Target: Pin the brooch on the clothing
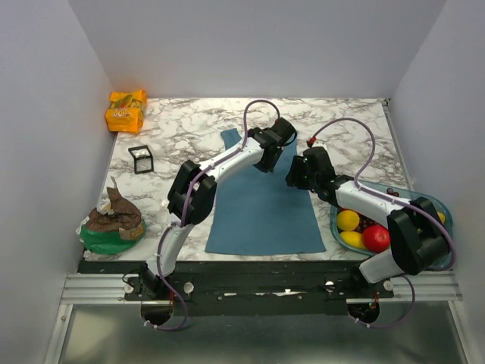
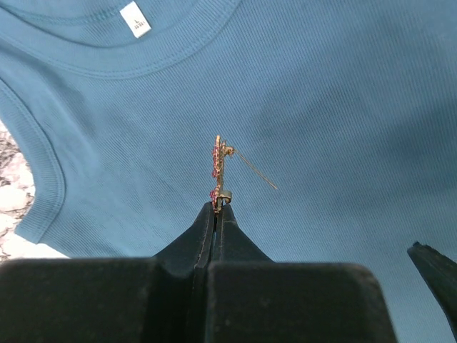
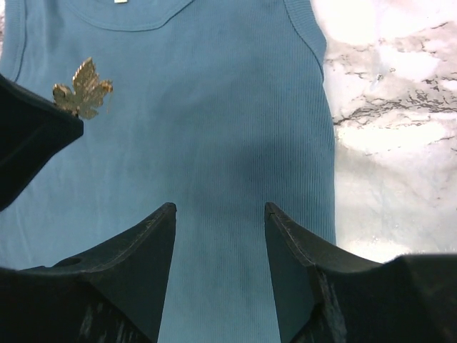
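Observation:
The teal-blue tank top [image 1: 261, 205] lies flat on the marble table, its neck and white label [image 2: 136, 19] at the far end. My left gripper [image 2: 216, 207] is shut on the lower edge of the brooch [image 2: 220, 168], which stands edge-on above the chest fabric with pink-red stones to the left and its open pin wire slanting out to the right. In the right wrist view the brooch [image 3: 82, 89] shows as a gold leaf shape at the left gripper's fingertip [image 3: 28, 136]. My right gripper [image 3: 218, 207] is open and empty over the top's right side, close to the left gripper.
A bowl [image 1: 334, 224] holding lemons and a red apple [image 1: 377, 237] sits at the near right under my right arm. A small black-framed clear box [image 1: 140, 158], an orange snack packet [image 1: 126, 109] and a green-and-brown bag [image 1: 112, 222] are on the left.

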